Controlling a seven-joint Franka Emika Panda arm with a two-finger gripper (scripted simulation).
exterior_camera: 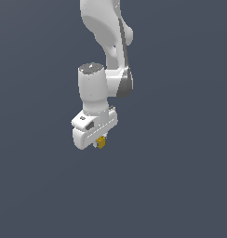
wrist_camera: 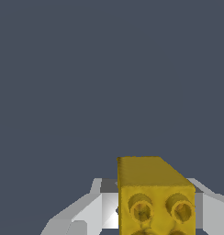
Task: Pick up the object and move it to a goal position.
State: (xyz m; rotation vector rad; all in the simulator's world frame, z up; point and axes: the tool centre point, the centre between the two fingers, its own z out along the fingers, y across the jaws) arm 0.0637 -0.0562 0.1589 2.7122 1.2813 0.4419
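The object is a tiny mustard-yellow block [exterior_camera: 102,142] that pokes out from under the white gripper [exterior_camera: 99,143] in the exterior view. It is much narrower than the gripper body. In the wrist view the yellow block [wrist_camera: 153,195] fills the space between the white fingers [wrist_camera: 88,213], and round studs show on its near face. The gripper is shut on the block and holds it up in the air. The fingertips are mostly hidden by the gripper body and the block.
The white arm [exterior_camera: 106,37] comes down from above in the exterior view. Around it I see only a plain dark blue-grey background, with no table edge, goal marker or other object showing.
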